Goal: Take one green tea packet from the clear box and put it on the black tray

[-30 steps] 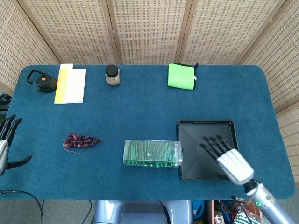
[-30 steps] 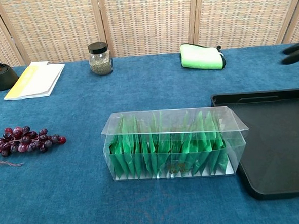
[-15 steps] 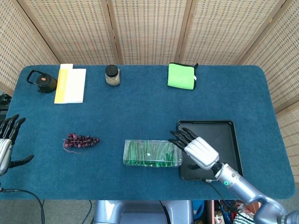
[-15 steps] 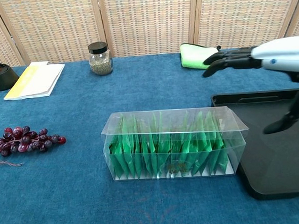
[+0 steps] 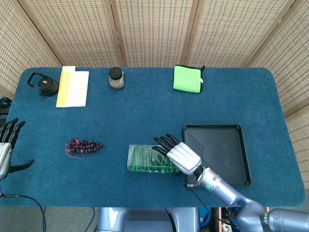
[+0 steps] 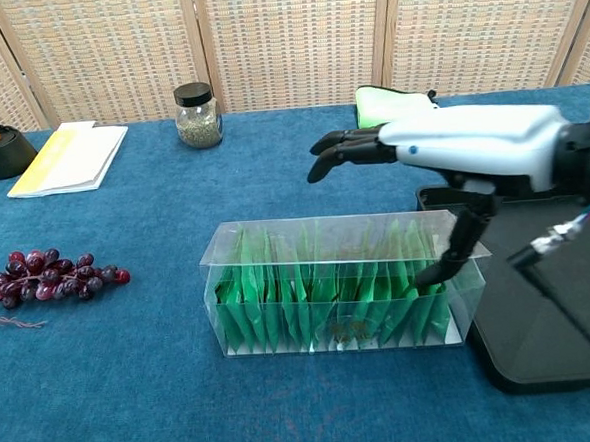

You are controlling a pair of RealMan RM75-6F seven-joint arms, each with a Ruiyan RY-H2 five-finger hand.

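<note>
The clear box [image 5: 145,159] [image 6: 279,282] lies near the table's front edge, packed with several upright green tea packets [image 6: 319,290]. Just right of it sits the black tray [image 5: 231,140] [image 6: 573,344], with nothing on it. My right hand [image 5: 178,153] [image 6: 440,142] hovers above the right part of the box, fingers stretched out to the left and apart, thumb pointing down at the box's right end; it holds nothing. My left hand [image 5: 6,145] shows only in the head view, at the far left, over the table's edge, fingers apart and empty.
A bunch of dark grapes [image 5: 83,145] [image 6: 48,276] lies left of the box. Along the far edge stand a black teapot [image 5: 43,84], a yellow-and-white booklet [image 5: 72,87], a glass jar [image 5: 116,78] [image 6: 197,115] and a green cloth [image 5: 187,78] [image 6: 397,112].
My right hand has swept left from over the tray to above the box's right part. The left hand has barely moved.
</note>
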